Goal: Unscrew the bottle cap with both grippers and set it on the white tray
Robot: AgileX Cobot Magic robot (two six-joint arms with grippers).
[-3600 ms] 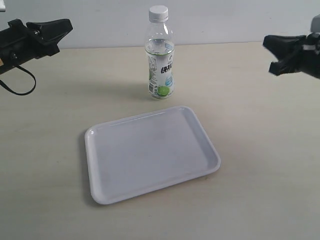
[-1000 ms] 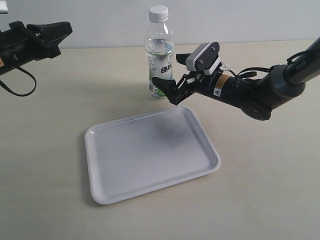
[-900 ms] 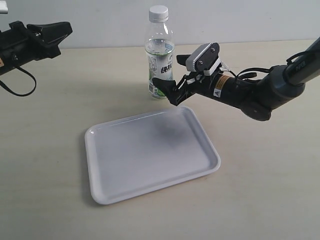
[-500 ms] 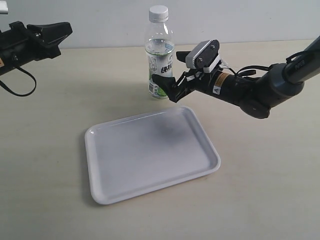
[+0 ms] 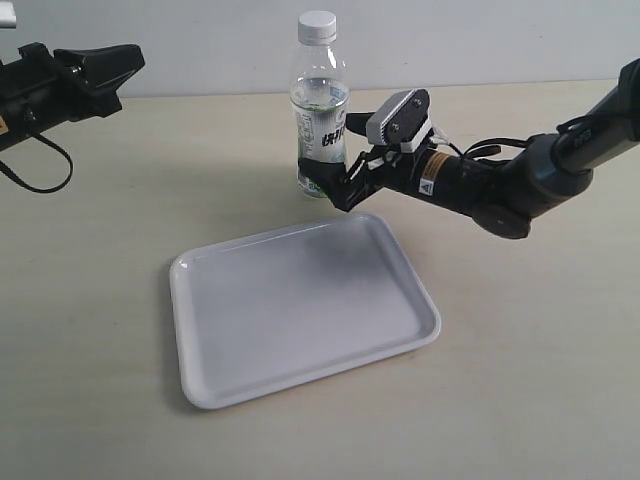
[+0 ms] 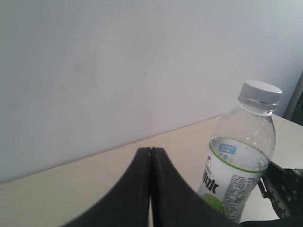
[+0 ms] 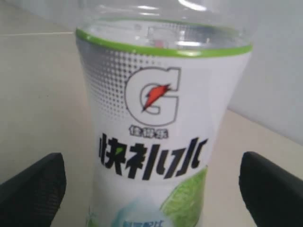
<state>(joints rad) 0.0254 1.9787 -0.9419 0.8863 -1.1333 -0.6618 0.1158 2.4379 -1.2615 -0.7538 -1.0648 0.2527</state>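
The clear bottle (image 5: 320, 120) stands upright behind the white tray (image 5: 290, 310), with its white ribbed cap (image 5: 317, 26) screwed on. My right gripper (image 5: 331, 180) is open around the bottle's labelled middle, well above the table. In the right wrist view the label (image 7: 156, 127) fills the space between the two black fingertips (image 7: 33, 189), with a gap on each side. My left gripper (image 5: 132, 57) hangs shut, far left of the bottle and at about cap height. The left wrist view shows its tips (image 6: 151, 150) pressed together, with the bottle (image 6: 236, 175) and cap (image 6: 259, 92) beyond them.
A pale wall runs behind the beige table (image 5: 520, 350). The right arm (image 5: 500, 185), with its grey screwed plate and cables, stretches across the table just behind the tray's far right corner. A black cable loop (image 5: 35, 170) hangs under the left arm.
My right arm has come in from the right edge and slid left, bringing its open fingers to either side of the bottle's labelled middle. The left gripper, bottle and tray have stayed put.
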